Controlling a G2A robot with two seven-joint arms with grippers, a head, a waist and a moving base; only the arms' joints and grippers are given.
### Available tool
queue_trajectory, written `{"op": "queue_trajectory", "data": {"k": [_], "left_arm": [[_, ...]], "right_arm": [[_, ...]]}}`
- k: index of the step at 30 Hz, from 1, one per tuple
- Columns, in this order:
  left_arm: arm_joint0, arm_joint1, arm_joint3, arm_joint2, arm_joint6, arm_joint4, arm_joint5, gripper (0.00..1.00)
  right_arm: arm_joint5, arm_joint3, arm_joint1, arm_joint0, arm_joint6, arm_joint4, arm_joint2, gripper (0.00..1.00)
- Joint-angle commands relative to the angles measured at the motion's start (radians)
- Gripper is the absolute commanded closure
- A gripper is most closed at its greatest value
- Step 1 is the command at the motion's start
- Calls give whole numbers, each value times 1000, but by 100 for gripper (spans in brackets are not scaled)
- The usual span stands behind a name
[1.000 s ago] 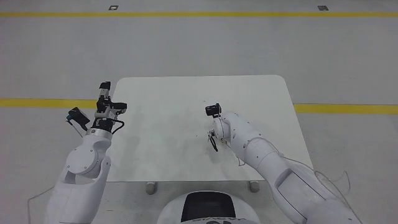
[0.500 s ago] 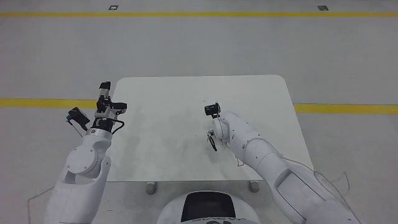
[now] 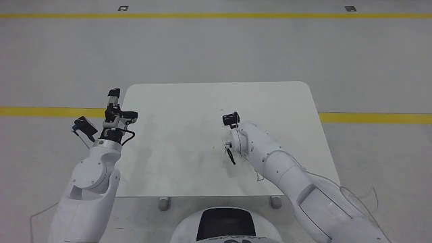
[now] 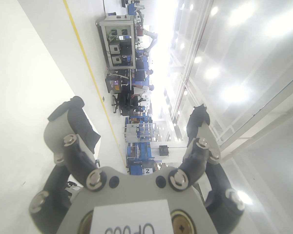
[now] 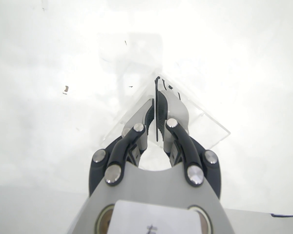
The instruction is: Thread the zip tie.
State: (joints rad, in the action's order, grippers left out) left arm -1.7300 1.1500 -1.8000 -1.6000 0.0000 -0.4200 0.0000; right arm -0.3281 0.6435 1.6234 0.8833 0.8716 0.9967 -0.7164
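— So, where is the zip tie?

— Between the pads of my right pincer. It is a thin black strip seen edge-on, running along the fingers. Its hooked end pokes out past the fingertips and its other end trails back towards my palm.

— How tight is that pincer?

— Nearly closed on the strip and still closing, with nothing else in it.

— What lies under it?

— A clear plastic plate flat on the white table, one corner pointing ahead of my fingertips. Whether the tie's end touches the plate, I cannot tell.

— And your other arm?

— My left pincer hangs at the table's left edge, well apart from the right one. Its fingers are spread wide and hold nothing.
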Motion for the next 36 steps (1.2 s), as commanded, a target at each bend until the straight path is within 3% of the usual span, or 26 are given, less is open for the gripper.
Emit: {"op": "queue_trajectory", "data": {"k": [1, 13, 21, 28, 36], "left_arm": [[0, 0, 0, 0, 0, 0, 0, 0], [0, 0, 0, 0, 0, 0, 0, 0], [0, 0, 0, 0, 0, 0, 0, 0], [0, 0, 0, 0, 0, 0, 0, 0], [0, 0, 0, 0, 0, 0, 0, 0]], "right_arm": [[1, -4, 1, -1, 2, 0, -1, 94], [7, -22, 12, -9, 2, 6, -7, 100], [7, 24, 3, 6, 7, 23, -24, 100], [-7, 126, -21, 47, 26, 64, -54, 100], [1, 309, -70, 133, 77, 130, -122, 100]]}}
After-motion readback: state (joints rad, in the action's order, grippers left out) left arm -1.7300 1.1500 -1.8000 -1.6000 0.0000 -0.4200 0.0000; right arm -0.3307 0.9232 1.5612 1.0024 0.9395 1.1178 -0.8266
